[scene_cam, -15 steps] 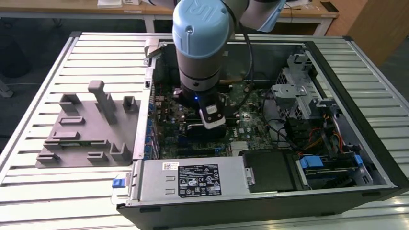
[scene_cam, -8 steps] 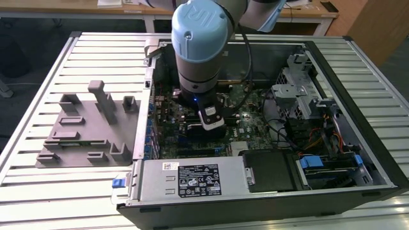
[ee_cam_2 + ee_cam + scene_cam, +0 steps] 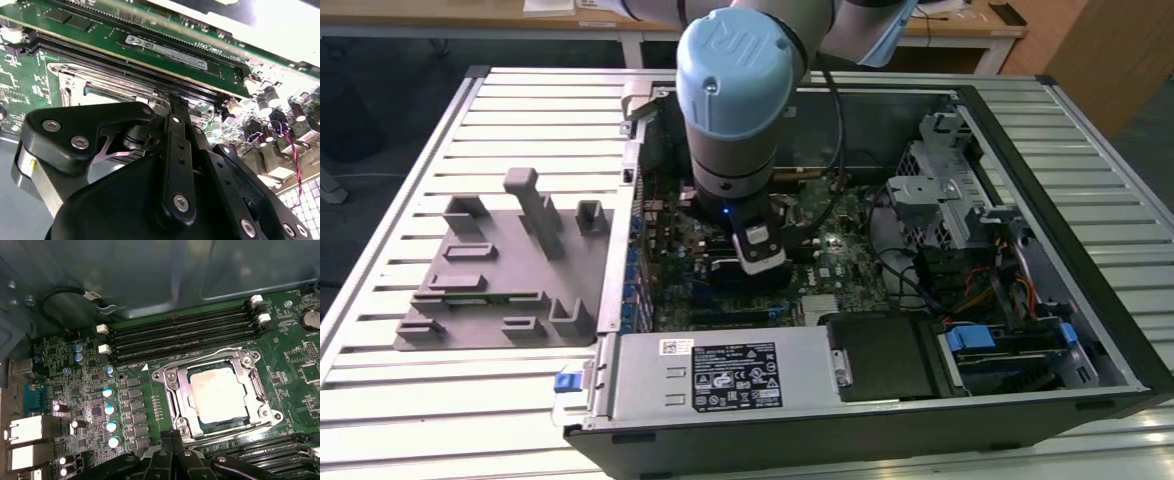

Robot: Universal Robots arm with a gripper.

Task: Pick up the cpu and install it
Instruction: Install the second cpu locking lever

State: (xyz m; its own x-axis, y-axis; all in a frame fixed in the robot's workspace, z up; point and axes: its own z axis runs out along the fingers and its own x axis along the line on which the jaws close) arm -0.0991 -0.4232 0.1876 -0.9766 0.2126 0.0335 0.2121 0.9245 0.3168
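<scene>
One gripper (image 3: 172,440) hangs low over the motherboard (image 3: 90,405) inside the open computer case (image 3: 1067,250). In both wrist views I see its black fingers (image 3: 177,150) drawn together at the tips with nothing between them. Just beyond the tips, in the first wrist view, the cpu (image 3: 218,393) already lies flat inside the socket frame (image 3: 175,385), square to the opening. Farther off run the memory slots (image 3: 180,337). I have little worry about a sideways nudge from the fingertips: the chip looks clamped, so a brush would not tilt it or damage the contacts beneath.
</scene>
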